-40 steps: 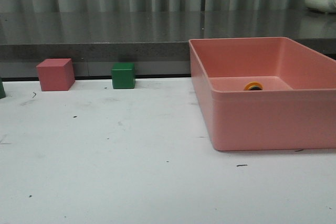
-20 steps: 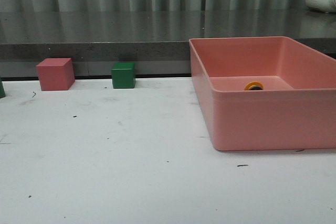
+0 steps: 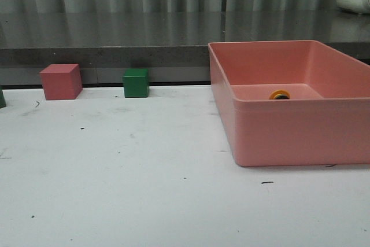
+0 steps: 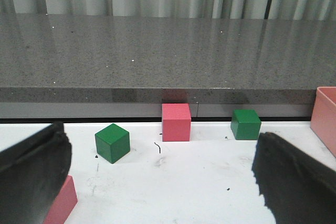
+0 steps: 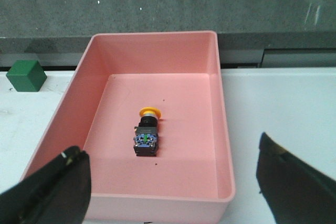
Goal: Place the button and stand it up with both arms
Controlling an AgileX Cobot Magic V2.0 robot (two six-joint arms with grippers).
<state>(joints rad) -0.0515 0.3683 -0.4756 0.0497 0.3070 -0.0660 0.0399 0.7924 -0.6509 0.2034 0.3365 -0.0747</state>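
You are at the very beginning of the task; as far as the pictures show, nothing is done yet. The button [image 5: 147, 132] lies on its side on the floor of the pink bin [image 5: 222, 129], about in the middle, with the yellow cap pointing toward the far wall and the dark base toward the near wall. In the front view you see only the yellow cap [image 3: 279, 94] over the front wall of the bin [image 3: 289, 131], which stands on the right part of the white table [image 3: 127, 189].

The right gripper [image 5: 173, 192] hangs above the near wall of the bin with its fingers [image 5: 52, 187] spread wide, and nothing is between them. The left gripper [image 4: 157, 182] is also wide open and empty; it looks over the left part of the table, toward a pink cube [image 4: 176, 121] and two green cubes [image 4: 112, 142] near the back edge, well apart from the bin. Neither arm shows in the front view.

So everything is left: I judge the right arm must go down into the bin and take the button, bring it out, and then both arms must work together to set it standing upright on the table. The button lies closer to the right arm, so this arm is probably the one to start.
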